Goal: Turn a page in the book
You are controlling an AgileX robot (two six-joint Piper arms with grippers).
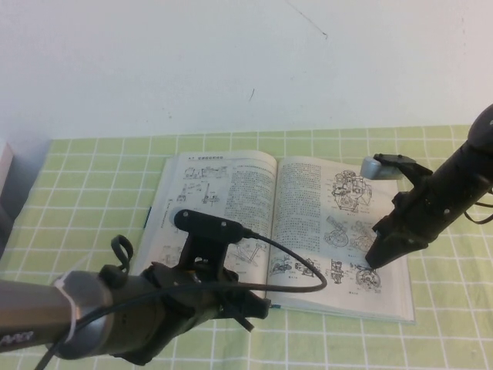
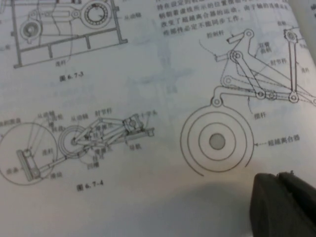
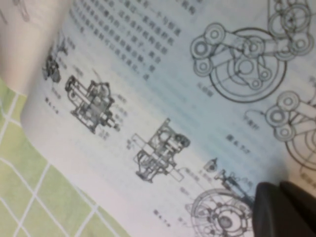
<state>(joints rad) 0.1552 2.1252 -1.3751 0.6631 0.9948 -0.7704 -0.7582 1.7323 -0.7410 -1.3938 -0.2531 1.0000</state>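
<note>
The book (image 1: 231,193) lies open on the table, with diagrams on its left page (image 2: 148,94). The right-hand page (image 1: 316,223) carries text columns above machine drawings and also shows in the right wrist view (image 3: 148,98). My right gripper (image 1: 377,260) is shut, and its tip rests on the lower outer part of that page, by the drawings (image 3: 279,186). My left gripper (image 1: 258,308) is shut and sits low over the bottom of the left page near the spine (image 2: 278,176), holding nothing.
A green checked cloth (image 1: 92,177) covers the table around the book. The white wall stands behind it. A grey object (image 1: 6,177) sits at the far left edge. A black cable (image 1: 300,266) from my left arm loops over the book's lower middle.
</note>
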